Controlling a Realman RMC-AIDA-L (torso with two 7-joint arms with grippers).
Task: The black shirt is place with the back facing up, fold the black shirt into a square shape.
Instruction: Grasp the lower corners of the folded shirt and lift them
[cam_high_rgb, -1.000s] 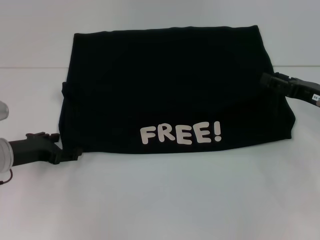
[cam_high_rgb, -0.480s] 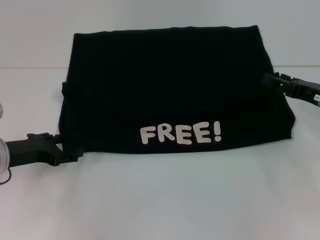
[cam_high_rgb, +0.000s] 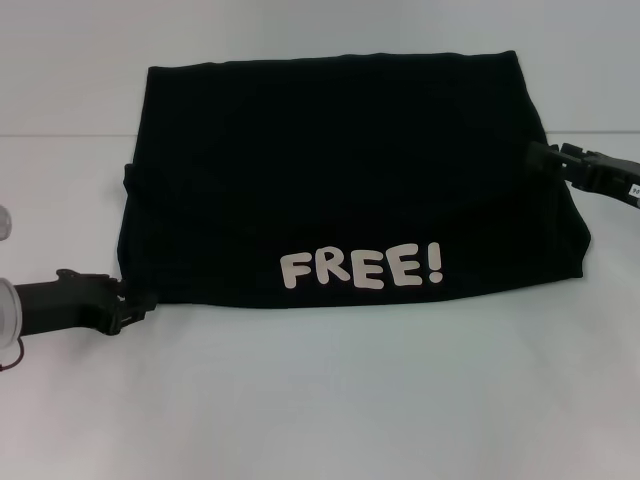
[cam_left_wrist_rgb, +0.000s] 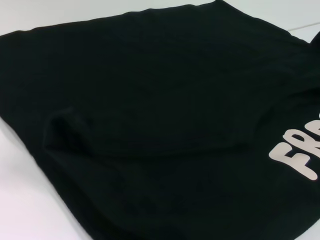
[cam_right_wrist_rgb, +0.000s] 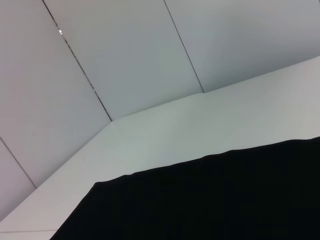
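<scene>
**Operator:** Location of the work piece?

**Technician:** Black shirt (cam_high_rgb: 330, 180) flat on the white desk (cam_high_rgb: 350, 400), centred, already doubled into a wide rectangle. White "FREE!" lettering (cam_high_rgb: 362, 269) face up along the near edge. Broader left to right than near to far, so, as a judgement, not yet square.

**Operator:** Position of the arms?

**Technician:** Left gripper (cam_high_rgb: 135, 305) low on the desk at the near left corner of the cloth, tip touching or just beside the hem. Right gripper (cam_high_rgb: 540, 158) at the right edge, about midway between near and far. Opening of either gripper: left partly open and closing, right cannot tell from any view.

**Operator:** Step in hand?

**Technician:** Probably one more fold across the width, one side over the other.

**Operator:** Method for a clean result?

**Technician:**
1. Confirm a hold on every layer at the corner, not on the top layer alone. Note the raised inner fold (cam_left_wrist_rgb: 65, 125) near the left side in the left wrist view: likely to slip out if missed.
2. Take both corners of one side, near and far, for a straight travelling edge.
3. Lift only enough to clear the cloth beneath. Avoid dragging the lower layers.
4. Carry across parallel to the near edge. Align edge to edge before release.
5. Lower fully to the desk, then release. Check the outline for equal sides.
</scene>
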